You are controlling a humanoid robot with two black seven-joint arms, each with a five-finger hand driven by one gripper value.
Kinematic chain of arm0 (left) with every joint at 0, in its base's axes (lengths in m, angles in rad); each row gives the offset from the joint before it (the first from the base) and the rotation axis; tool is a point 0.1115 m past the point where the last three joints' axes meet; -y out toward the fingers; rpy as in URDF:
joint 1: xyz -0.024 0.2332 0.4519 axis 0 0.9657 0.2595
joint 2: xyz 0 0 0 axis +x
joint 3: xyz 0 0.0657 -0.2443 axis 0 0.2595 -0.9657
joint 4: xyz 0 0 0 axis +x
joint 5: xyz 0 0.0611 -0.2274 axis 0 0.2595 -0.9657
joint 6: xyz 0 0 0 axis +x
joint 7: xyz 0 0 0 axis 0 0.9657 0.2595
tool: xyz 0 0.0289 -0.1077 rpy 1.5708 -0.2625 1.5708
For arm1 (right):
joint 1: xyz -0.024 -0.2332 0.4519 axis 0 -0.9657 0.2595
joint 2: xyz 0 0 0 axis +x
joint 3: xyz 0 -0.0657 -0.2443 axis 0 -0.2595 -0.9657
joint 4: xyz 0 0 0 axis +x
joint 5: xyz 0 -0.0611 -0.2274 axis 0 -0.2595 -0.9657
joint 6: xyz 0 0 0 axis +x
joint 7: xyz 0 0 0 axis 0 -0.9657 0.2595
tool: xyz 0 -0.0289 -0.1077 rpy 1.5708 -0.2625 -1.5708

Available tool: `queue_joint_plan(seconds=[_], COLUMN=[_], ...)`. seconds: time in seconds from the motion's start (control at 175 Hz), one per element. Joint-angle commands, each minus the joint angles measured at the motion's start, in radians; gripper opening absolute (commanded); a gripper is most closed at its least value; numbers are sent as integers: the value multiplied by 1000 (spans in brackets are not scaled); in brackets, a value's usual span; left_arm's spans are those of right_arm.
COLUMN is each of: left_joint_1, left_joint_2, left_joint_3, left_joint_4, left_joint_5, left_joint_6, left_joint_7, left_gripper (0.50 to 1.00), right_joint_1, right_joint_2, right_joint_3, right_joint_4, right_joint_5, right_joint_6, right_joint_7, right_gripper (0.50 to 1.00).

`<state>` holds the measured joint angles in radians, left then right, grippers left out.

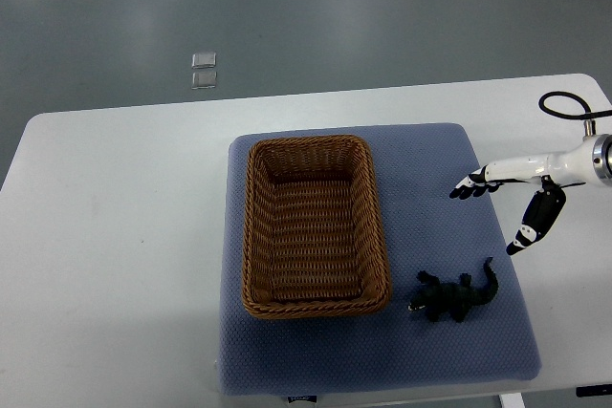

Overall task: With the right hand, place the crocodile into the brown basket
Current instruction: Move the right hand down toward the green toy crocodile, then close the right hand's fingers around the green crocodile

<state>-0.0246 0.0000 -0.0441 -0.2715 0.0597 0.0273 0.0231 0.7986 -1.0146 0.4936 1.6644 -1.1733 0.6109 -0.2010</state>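
A small dark crocodile [454, 298] lies on a blue mat [430, 160], just right of the brown basket [251, 236]. The right hand [516, 179] hovers beyond it, fingers spread, holding nothing. The mat's front label [301, 397] is too small to read.

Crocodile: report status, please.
Right hand open, empty; left hand not in view. Crocodile on blue mat, beside brown basket. Nothing in the way.
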Motion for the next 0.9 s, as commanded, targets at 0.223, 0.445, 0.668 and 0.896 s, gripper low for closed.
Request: queue_joint_plan(seconds=[0.223,0.445,0.668,0.896], left_joint_1=[2,2,2,0], left_joint_2=[0,0,0,0], left_joint_3=[0,0,0,0], left_joint_4=[0,2,2,2], left_joint_5=[-1,-1,-1,-1], left_joint_6=[3,5,6,6], left_joint_7=[0,0,0,0], left_gripper=[1000,1000,1000,1000], right_joint_1=[-101,-167,-211,-229], right_joint_2=[2,33,76,91], right_joint_3=[2,5,5,7], right_joint_4=[40,44,46,41], right_joint_5=[0,1,0,-6], right_joint_6=[0,0,-92,-152], right_joint_7=[0,3,8,9], right_gripper=[928,928,926,924])
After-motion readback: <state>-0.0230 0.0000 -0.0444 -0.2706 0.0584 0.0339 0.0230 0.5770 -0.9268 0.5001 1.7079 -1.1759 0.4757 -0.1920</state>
